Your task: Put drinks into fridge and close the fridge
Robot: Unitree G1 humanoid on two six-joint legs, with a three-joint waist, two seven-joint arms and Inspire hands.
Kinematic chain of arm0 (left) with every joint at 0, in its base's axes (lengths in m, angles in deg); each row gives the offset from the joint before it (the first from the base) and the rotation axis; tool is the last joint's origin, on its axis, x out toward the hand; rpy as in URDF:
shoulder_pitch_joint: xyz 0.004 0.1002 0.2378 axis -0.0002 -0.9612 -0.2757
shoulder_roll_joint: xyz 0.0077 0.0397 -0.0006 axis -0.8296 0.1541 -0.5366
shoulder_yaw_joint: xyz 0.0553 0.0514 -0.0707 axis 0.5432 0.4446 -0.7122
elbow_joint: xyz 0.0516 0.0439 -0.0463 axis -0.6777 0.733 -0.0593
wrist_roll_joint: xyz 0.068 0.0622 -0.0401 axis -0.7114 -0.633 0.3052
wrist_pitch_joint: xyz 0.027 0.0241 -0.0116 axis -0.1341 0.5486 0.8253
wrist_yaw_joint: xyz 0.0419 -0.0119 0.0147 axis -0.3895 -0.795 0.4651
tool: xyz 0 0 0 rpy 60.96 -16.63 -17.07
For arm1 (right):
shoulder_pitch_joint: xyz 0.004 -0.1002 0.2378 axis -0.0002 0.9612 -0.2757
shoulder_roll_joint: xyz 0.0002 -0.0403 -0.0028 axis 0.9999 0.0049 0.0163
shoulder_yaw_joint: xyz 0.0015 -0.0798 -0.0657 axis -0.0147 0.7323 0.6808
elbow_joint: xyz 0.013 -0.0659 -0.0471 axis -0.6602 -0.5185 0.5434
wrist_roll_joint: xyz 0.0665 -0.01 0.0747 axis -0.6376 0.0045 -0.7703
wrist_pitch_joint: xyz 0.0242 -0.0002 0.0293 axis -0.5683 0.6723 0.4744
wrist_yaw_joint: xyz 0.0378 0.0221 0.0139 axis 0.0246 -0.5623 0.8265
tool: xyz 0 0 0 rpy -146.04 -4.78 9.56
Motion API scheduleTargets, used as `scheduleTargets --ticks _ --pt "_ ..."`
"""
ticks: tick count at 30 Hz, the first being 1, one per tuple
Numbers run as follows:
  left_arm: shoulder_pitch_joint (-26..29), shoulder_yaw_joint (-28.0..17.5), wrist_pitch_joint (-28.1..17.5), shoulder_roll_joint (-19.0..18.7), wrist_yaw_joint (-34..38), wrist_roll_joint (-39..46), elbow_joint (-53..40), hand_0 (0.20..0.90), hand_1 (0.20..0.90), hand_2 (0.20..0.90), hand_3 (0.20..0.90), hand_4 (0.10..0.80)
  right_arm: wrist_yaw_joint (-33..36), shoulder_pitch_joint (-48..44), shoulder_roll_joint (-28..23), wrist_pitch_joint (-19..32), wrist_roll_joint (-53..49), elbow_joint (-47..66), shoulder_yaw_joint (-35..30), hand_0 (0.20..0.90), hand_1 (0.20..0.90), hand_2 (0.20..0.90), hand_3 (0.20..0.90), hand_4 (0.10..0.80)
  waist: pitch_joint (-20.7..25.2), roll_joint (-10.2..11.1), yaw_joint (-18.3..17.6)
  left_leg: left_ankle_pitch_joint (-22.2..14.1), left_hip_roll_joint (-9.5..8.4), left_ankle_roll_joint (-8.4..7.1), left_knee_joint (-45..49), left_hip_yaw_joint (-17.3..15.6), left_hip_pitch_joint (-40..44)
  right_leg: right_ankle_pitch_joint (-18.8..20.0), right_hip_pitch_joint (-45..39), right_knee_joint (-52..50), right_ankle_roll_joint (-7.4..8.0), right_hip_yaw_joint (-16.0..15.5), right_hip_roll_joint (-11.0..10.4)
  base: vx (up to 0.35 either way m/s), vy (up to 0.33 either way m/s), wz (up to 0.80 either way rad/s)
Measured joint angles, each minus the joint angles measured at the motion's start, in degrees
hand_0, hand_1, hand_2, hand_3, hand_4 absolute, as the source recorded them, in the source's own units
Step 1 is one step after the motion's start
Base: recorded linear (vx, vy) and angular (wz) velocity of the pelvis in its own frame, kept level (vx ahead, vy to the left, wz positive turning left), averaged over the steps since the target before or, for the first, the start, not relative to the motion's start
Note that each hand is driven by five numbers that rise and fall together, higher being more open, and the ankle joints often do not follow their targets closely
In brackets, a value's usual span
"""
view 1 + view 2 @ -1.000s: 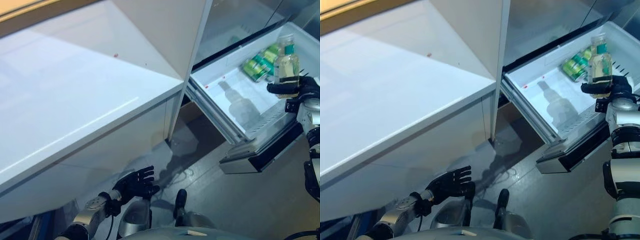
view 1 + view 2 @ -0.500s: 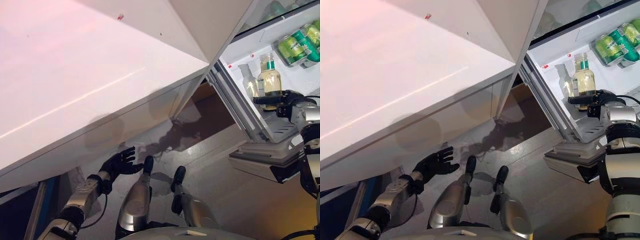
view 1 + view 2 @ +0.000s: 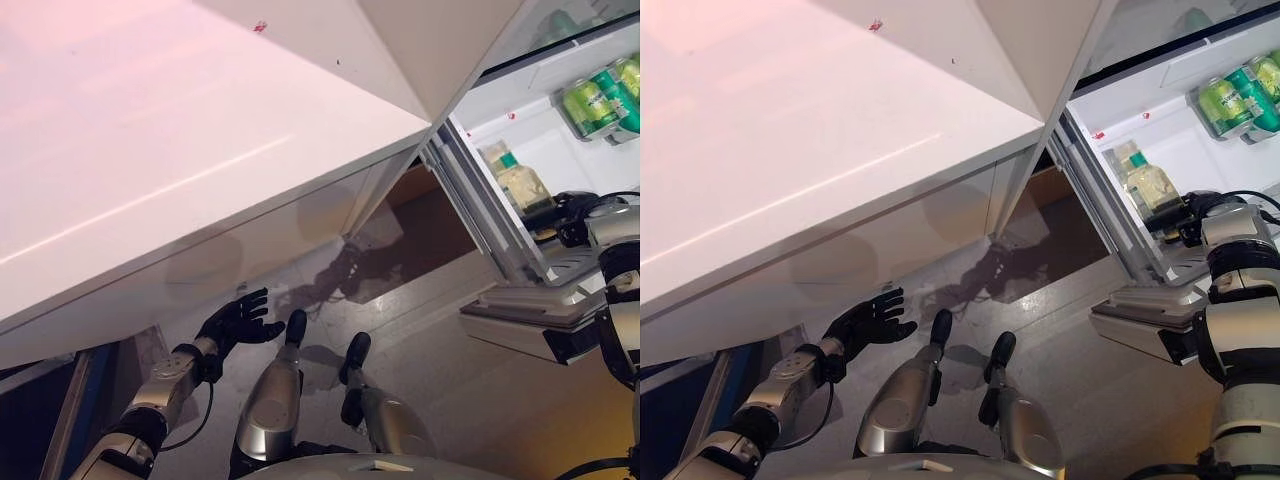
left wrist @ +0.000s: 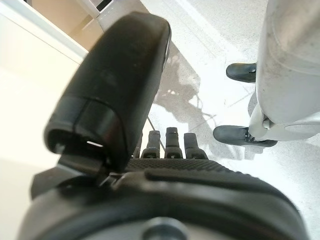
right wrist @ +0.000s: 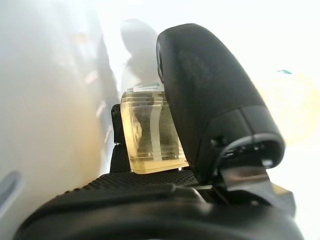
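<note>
Fingers of the right hand wrap a pale bottle — tilted, low inside the open fridge drawer. Green cans lie farther back. Left hand hangs low by the white counter, fingers spread — holding nothing.

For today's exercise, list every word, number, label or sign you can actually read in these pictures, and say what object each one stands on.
No text can be read in any view.
Bottle in the right hand: green and white label, print too small and blurred.
Green cans in the fridge drawer: light markings, unreadable.
White counter: small red specks, no lettering.
</note>
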State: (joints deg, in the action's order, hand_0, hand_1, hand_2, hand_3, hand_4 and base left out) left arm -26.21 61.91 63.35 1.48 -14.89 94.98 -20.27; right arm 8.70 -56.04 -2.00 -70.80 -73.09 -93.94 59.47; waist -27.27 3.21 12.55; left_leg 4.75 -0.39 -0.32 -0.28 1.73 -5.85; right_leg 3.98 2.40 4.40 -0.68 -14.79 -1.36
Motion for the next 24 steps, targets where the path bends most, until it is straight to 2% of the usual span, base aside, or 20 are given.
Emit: scheduleTargets --ticks 10,18,20,24 --pt "-0.1 -1.9 0.0 0.1 0.0 -0.5 1.8 0.900 0.900 0.900 0.900 0.800 -6.5 -2.9 -0.7 -0.5 0.8 -2.5 0.3 0.900 0.900 0.900 0.900 0.800 0.0 0.0 0.0 0.3 -0.12 0.02 0.0 0.2 0.3 0.0 -0.3 0.0 0.00 -0.1 0.0 0.000 0.000 0.00" --pt "-1.6 -4.1 0.3 0.4 0.1 -2.2 2.1 0.900 0.900 0.900 0.900 0.800 -11.3 -3.2 -2.2 0.2 -3.5 -0.7 0.3 0.900 0.900 0.900 0.900 0.800 0.0 0.1 -0.7 0.3 -0.14 0.06 -0.4 -0.5 2.8 0.0 -2.1 0.0 0.01 0.9 0.1 0.000 0.045 -0.07" --pt "-2.7 -5.5 0.6 0.8 0.2 -3.1 2.1 0.900 0.900 0.900 0.900 0.800 -11.4 -2.9 -3.3 1.2 -4.1 3.2 0.1 0.900 0.900 0.900 0.900 0.800 0.0 0.3 -1.1 0.3 0.01 0.15 -1.5 -1.6 4.6 0.1 -2.9 -0.1 0.08 2.1 0.2 0.010 0.058 -0.24" --pt "-4.6 -8.2 1.7 1.8 2.0 -4.7 2.2 0.900 0.900 0.900 0.900 0.800 -10.9 -1.6 -8.6 2.5 -9.1 14.3 -1.3 0.900 0.900 0.900 0.900 0.800 0.3 1.3 -2.9 0.4 -0.14 0.32 -2.4 -3.3 6.7 0.2 -3.7 -0.5 0.26 4.1 0.2 0.036 0.072 -0.24"
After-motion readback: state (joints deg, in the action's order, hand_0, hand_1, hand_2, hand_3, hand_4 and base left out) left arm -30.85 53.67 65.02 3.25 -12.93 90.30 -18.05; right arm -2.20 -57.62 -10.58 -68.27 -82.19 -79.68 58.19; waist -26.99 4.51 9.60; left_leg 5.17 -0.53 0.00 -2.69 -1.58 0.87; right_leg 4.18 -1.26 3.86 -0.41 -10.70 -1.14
